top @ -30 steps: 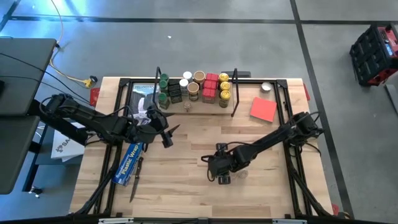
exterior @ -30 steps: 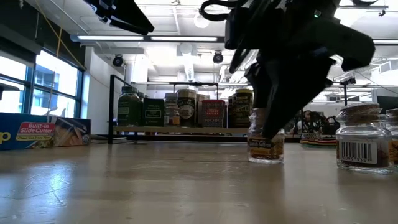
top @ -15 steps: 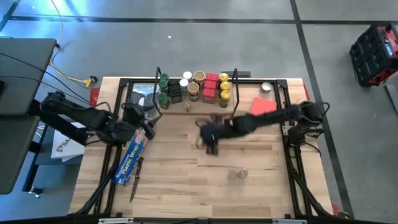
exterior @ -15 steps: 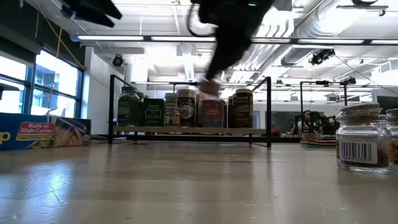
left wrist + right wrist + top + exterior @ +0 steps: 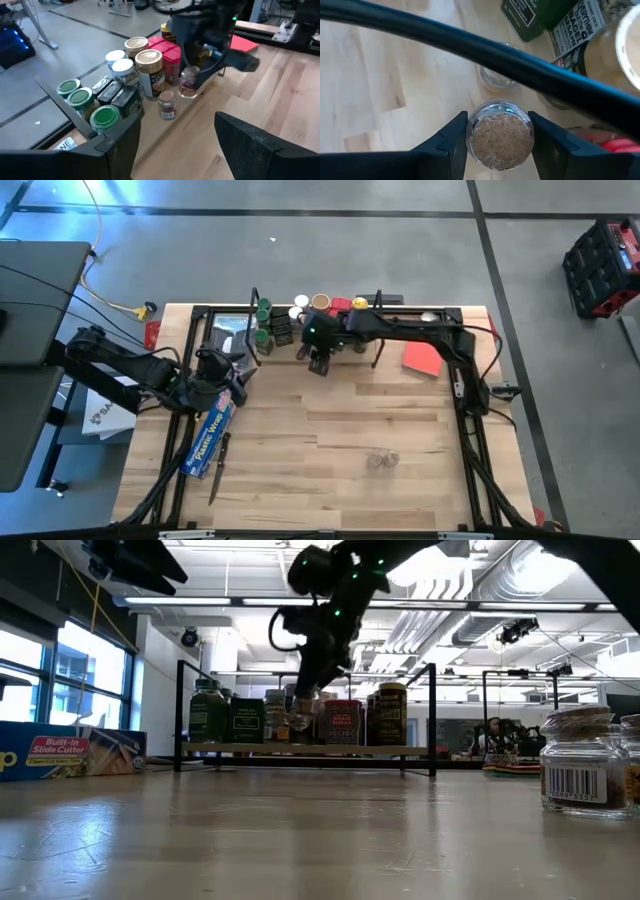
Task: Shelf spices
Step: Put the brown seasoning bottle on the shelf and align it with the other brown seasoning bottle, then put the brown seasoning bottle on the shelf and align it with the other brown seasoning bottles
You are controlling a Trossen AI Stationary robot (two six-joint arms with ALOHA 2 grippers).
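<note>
Pale wooden tabletop (image 5: 300, 450), contents listed from left to right.

Item one: left arm, waiting over the left edge of the tabletop; left pincer (image 5: 232, 385) has its two dark fingers (image 5: 120, 145) spread apart, nothing between them.

Item two: long blue plastic-wrap box (image 5: 207, 438), lying flat just below that pincer; in the low view it sits at the far left (image 5: 60, 755).

Item three: shelf (image 5: 375, 330), a black wire frame with a light board, at the back of the tabletop near the middle. On it stand the stored spices: green-lidded jars (image 5: 80, 97) on the left, white-lidded jars (image 5: 119, 62) and tan-lidded jars (image 5: 149, 59) in the middle, red tins (image 5: 167, 50) to the right, and one small jar (image 5: 167, 104) alone at the front edge.

Item four: right arm, stretched across to the front of the shelf. Right pincer (image 5: 499, 137) is clamped on a small clear jar (image 5: 500, 136) with a cork-coloured top, held just above the board in the low view (image 5: 299, 718), beside the standing jars.

Item five: two small clear jars (image 5: 380, 461), loose on the tabletop, well apart from the shelf.

Item six: flat red card (image 5: 422, 356), right of the shelf.
</note>
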